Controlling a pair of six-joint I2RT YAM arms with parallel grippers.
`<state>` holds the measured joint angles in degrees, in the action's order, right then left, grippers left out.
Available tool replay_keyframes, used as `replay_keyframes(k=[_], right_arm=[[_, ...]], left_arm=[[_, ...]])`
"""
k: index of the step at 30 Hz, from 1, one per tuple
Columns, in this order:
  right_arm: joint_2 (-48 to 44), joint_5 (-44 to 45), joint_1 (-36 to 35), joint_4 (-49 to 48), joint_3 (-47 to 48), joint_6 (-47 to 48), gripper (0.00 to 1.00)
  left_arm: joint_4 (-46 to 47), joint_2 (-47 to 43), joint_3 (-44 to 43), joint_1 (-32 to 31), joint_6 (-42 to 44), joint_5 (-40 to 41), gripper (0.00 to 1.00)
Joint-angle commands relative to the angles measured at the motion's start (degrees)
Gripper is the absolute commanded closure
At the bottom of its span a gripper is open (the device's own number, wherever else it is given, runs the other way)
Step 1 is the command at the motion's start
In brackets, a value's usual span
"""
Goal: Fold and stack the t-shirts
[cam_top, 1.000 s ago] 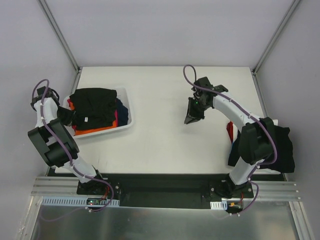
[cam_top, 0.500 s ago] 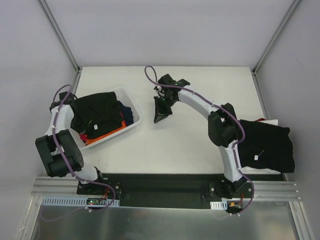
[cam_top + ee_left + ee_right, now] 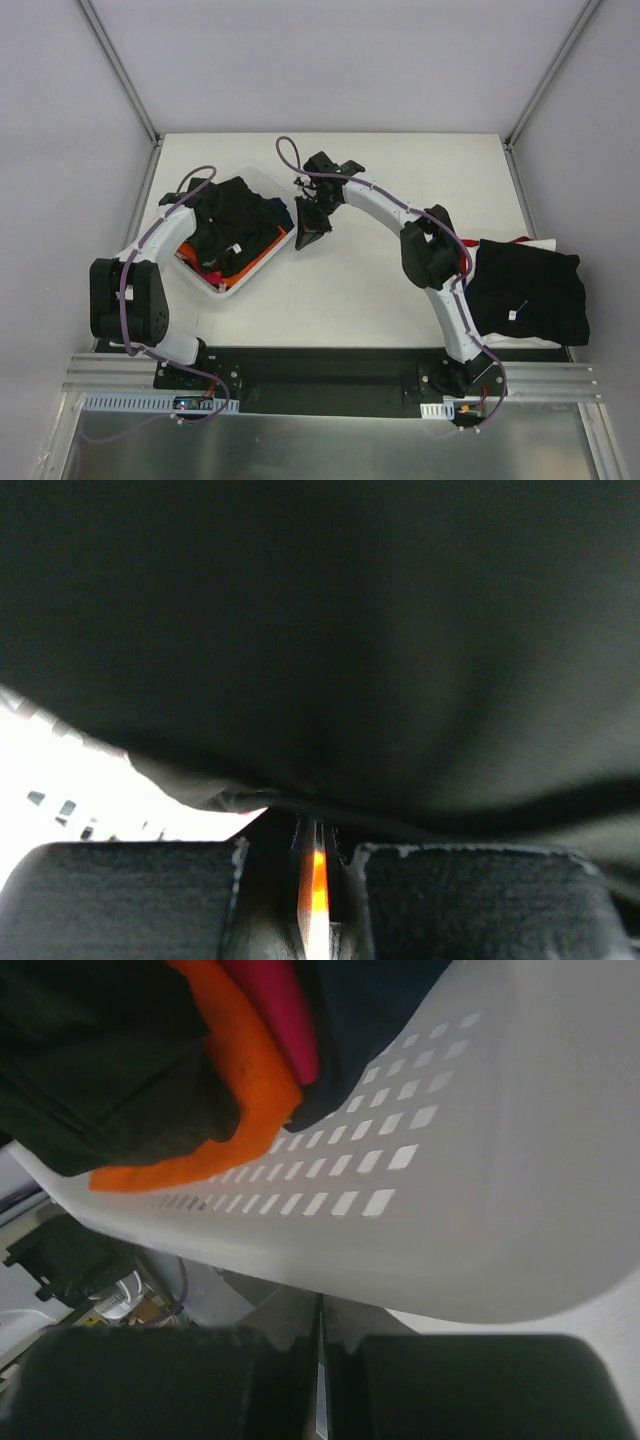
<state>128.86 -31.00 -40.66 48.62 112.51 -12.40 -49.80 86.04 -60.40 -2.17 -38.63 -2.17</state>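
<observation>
A stack of folded black, red and white t-shirts lies flat at the near right edge of the table. Farther in on the left, the white lattice basket holds a heap of black, orange, red and navy t-shirts. The left gripper is pressed together against the black cloth on top. The right gripper is just beside the basket's right wall, its fingers pressed together too.

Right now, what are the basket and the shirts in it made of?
Basket: likely white moulded plastic, smooth, faint sheen, rows of square slots. Shirts: soft matte cloth, shown by limp folds and rounded edges; fibre can't be told.
</observation>
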Motion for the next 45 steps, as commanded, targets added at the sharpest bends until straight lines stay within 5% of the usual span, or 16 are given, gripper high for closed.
replay_keyframes(k=[1, 5, 11, 16, 22, 28, 45], right_arm=[[7.8, -2.5, 1.6, -2.8, 11.8, 0.1, 0.99], [14.1, -4.8, 3.8, -5.8, 16.3, -1.1, 0.99], [13.4, -7.4, 8.8, -15.0, 9.8, -3.9, 0.99], [8.9, -7.3, 10.7, -15.1, 4.7, -0.9, 0.99], [-2.4, -7.7, 11.0, -14.8, -8.3, 1.7, 0.99], [-12.4, -5.2, 11.0, -13.1, -20.4, 4.1, 0.99], [-16.7, -2.3, 10.9, -9.6, -22.9, 5.2, 0.99]], left_arm=[[-2.2, 4.0, 0.5, -7.0, -0.8, -1.9, 1.00], [-1.9, 5.5, -0.5, -12.8, 0.6, -3.3, 1.00], [-1.8, 7.0, -1.3, -21.1, 1.0, -3.1, 1.00], [-3.2, 6.5, -3.7, -21.3, 1.5, -0.6, 1.00], [-10.9, 5.5, -19.2, -21.3, 2.3, 6.6, 1.00], [-18.0, 5.4, -30.9, -21.6, 1.5, 3.0, 1.00], [-23.8, 4.0, -38.7, -21.9, 1.8, 3.6, 1.00]])
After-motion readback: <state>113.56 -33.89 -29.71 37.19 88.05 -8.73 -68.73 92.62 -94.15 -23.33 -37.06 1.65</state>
